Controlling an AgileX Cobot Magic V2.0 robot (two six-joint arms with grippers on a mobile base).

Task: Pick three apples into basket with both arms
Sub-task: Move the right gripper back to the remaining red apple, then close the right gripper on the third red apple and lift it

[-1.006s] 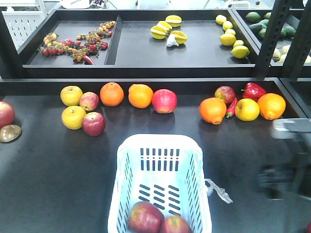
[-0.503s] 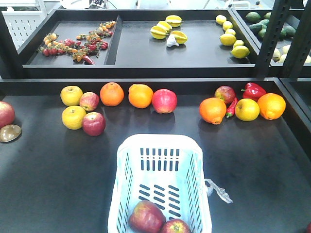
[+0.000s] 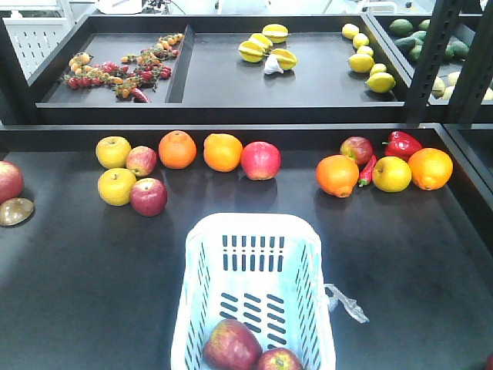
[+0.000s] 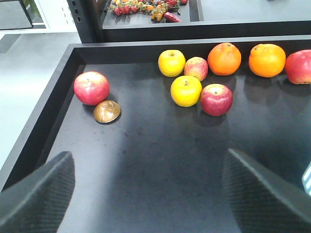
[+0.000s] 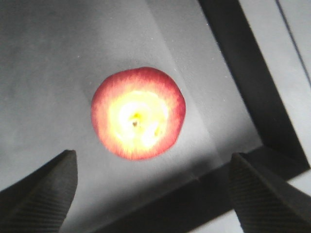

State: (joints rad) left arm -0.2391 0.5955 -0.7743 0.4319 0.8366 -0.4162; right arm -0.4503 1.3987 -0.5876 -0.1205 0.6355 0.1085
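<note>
The table (image 3: 92,277) carries my basket (image 3: 254,231) with two apples (image 3: 231,345) lying at its near end. My left tool (image 4: 148,194) hangs spread wide and empty; my right tool (image 5: 153,194), equally wide, hovers over a third apple (image 5: 138,112) near the table's corner.

Two dark red apples (image 3: 231,346) lie in the near end of the pale blue-white slotted plastic basket (image 3: 202,262), which stands on the black tray table (image 3: 92,270). Behind it, a row of mixed fruit (image 3: 178,149) runs left to right.
</note>
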